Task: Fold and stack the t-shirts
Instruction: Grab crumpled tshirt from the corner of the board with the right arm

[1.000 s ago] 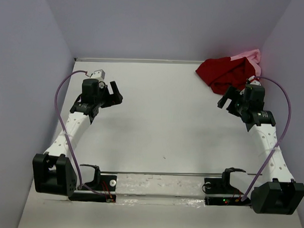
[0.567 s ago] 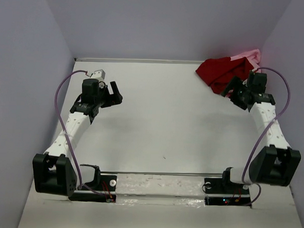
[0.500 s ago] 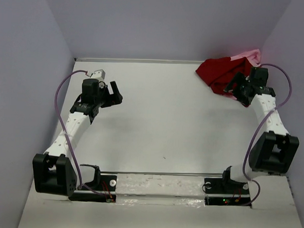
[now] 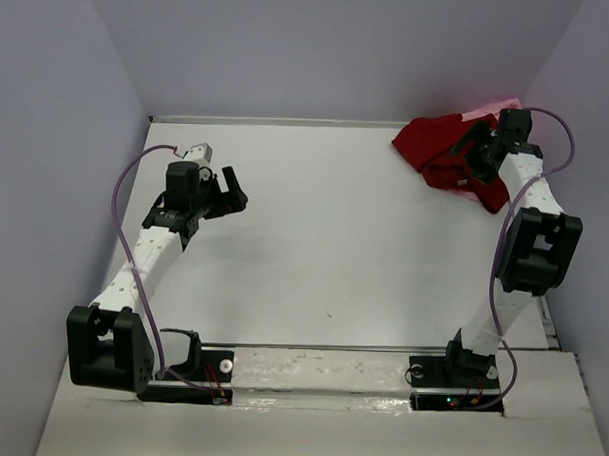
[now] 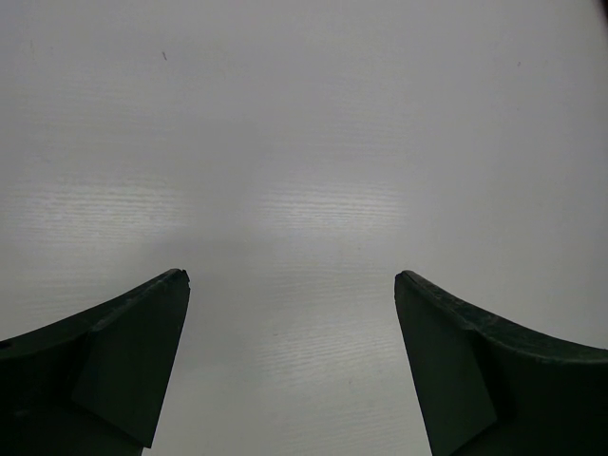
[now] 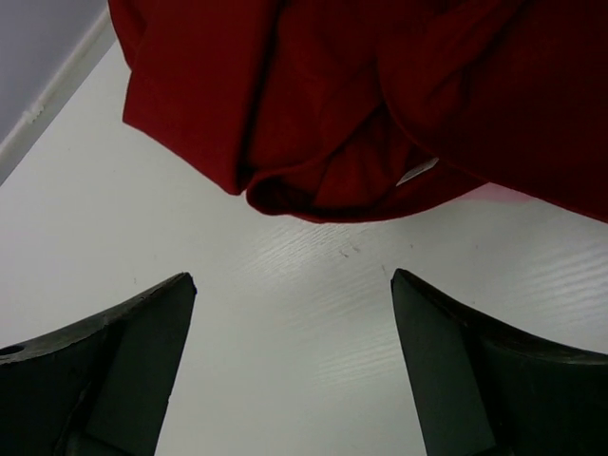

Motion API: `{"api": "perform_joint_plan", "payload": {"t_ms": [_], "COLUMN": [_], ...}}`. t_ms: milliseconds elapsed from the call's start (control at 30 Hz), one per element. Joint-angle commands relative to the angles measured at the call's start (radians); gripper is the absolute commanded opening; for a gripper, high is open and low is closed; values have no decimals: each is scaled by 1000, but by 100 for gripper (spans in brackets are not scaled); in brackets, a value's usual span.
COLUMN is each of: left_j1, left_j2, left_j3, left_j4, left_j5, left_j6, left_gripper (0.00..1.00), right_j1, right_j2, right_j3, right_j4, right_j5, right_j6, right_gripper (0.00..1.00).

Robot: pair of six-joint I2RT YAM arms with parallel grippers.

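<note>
From above, two shirts lie bunched in the far right corner of the white table (image 4: 334, 239): one dark red cloth t-shirt (image 4: 438, 143) crumpled in front, and one light pink cloth t-shirt (image 4: 496, 107) showing only as a strip behind it against the wall, the two touching. Two arms are in view, each trailing one purple cable (image 4: 120, 197). The left gripper (image 4: 233, 189) hangs over bare table on the left side, well apart from the shirts, its jaws spread and empty. The right gripper (image 4: 467, 154) reaches to the near edge of the dark red cloth t-shirt, jaws spread wide. The left wrist view shows the left gripper (image 5: 290, 277) with both dark fingers set wide apart and only plain white table between them. In the right wrist view, the right gripper (image 6: 293, 277) is likewise wide apart and holding nothing, with bare table between the fingers. The folded hem of the dark red cloth t-shirt (image 6: 313, 95) lies just beyond the fingertips. One small white tag (image 6: 418, 172) sticks out of a fold, its print too small to read, and a sliver of pink (image 6: 513, 196) peeks from under the red at the right.
</note>
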Motion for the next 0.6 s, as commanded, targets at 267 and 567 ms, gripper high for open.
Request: {"api": "perform_joint_plan", "payload": {"t_ms": [267,567], "left_j1": [-7,-7], "left_j2": [-40,-52], "left_j3": [0,-17], "left_j4": [9,15], "left_j5": [4,-2], "left_j6": [19,15], "left_gripper": [99,99], "right_j1": [-14,-14], "right_j2": [192,243], "right_j3": [247,289], "right_j4": [-53,-73], "right_j5": [193,321], "right_j6": [-105,-182], "right_gripper": [89,87]}}
